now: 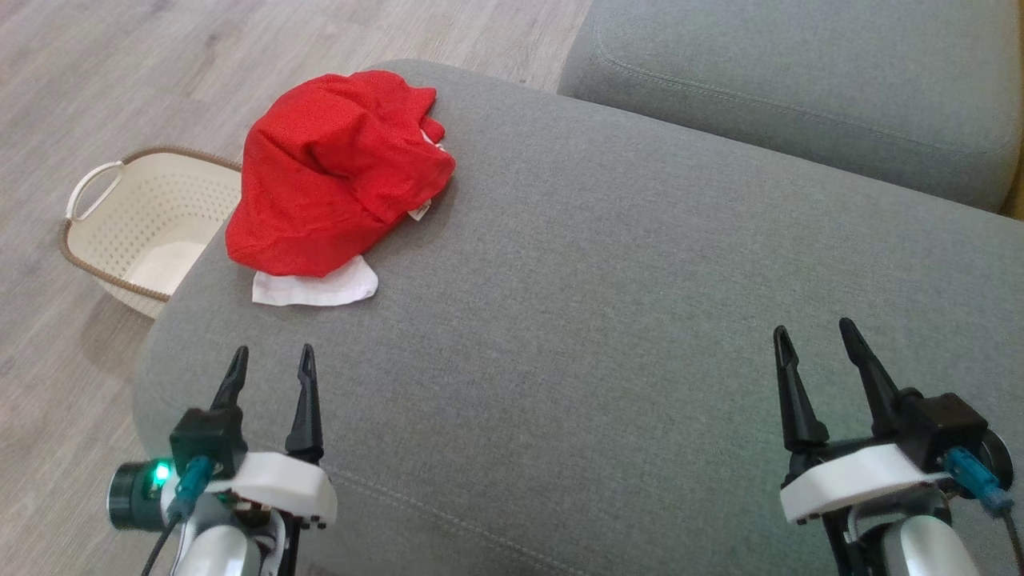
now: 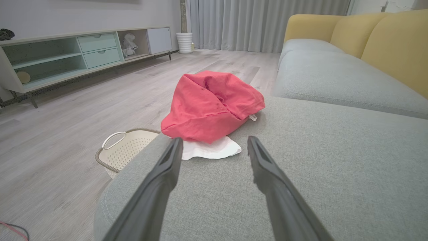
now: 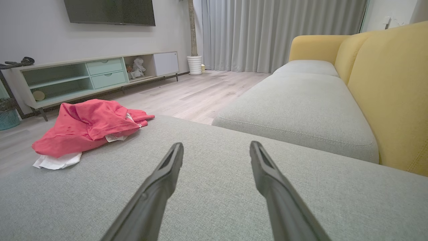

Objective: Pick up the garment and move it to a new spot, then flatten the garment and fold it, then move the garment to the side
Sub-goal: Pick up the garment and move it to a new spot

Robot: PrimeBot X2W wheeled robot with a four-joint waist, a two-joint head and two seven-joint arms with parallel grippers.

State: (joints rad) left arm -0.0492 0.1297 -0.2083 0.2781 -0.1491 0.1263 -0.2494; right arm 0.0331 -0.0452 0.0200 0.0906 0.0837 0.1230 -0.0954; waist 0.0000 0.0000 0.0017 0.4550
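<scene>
My two pincers, left (image 1: 273, 352) and right (image 1: 813, 328), stood wide open and held nothing, above the near grey cushion (image 1: 600, 320). Farther, at its left edge, lay one crumpled red garment (image 1: 336, 172). Beside it one cream basket (image 1: 152, 216) stood on the floor.

Grey sofa seat (image 1: 600, 280) bare in middle and right, wide room to pass. Red garment (image 1: 336, 172) heaped at far left edge. Basket (image 1: 136, 216) on floor just beside that edge.
</scene>
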